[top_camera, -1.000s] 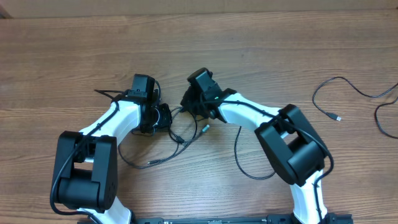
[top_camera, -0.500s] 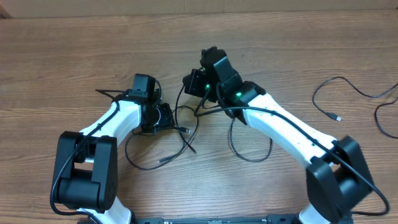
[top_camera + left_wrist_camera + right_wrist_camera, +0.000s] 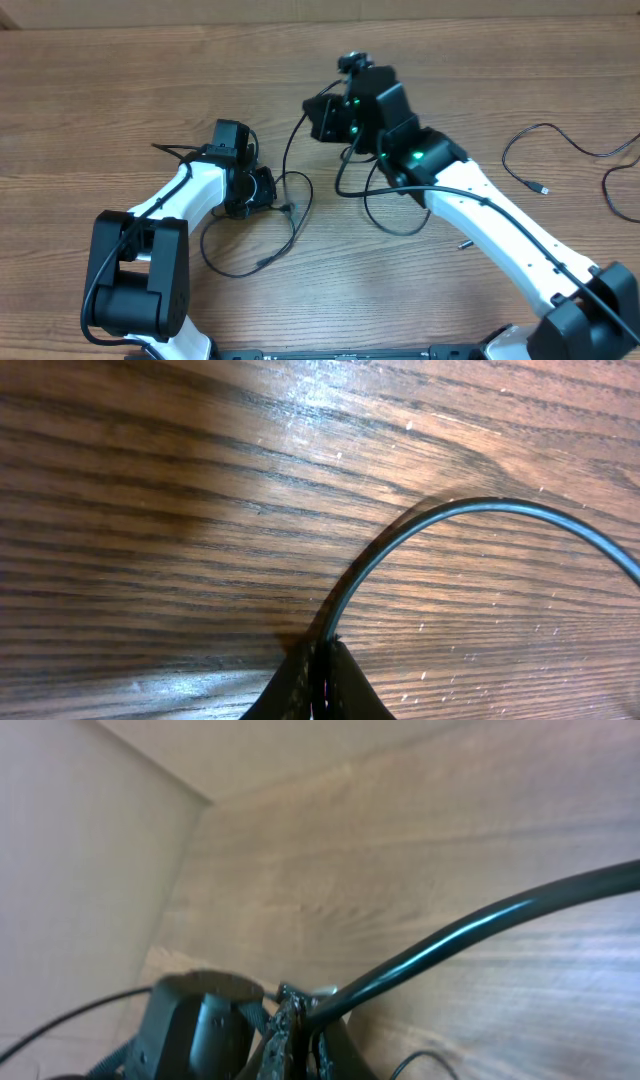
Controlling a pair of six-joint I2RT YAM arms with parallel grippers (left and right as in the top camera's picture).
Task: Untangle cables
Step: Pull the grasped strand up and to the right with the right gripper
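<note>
Cables: thin black cords (image 3: pixel 287 152) mid-table, spread in loose loops between the two grippers, not knotted tight.
Strand, upper: runs from the right gripper down in a curve to a free end near the left gripper.
Loop, lower: sags from the left gripper toward the near edge (image 3: pixel 225 269), one end lying free on the wood.
Loop, right: an open curl (image 3: pixel 372 218) beside and partly under the right arm.
Left gripper (image 3: pixel 265 190): jaws closed hard on a cable. In the wrist view the cord (image 3: pixel 480 507) rises out of the pinched tips (image 3: pixel 322 660) and arcs off right, just above the wood.
Right gripper (image 3: pixel 315 115): jaws closed on a cable. In its wrist view the cord (image 3: pixel 470 925) leaves the tips (image 3: pixel 300 1020) in a slack bend, up and right, clear of the table.
Far cables: two more cords (image 3: pixel 560 131) at the right edge, well apart from the arms, one running out of view.
Speck (image 3: pixel 465 243): small pale piece beside the right arm, possibly a plug; too small to tell.
Green lights (image 3: pixel 413 157): lit on the right arm.
Table (image 3: pixel 120 90): wood grain; far edge runs along the top of the overhead view, with bare wood between it and both grippers.
</note>
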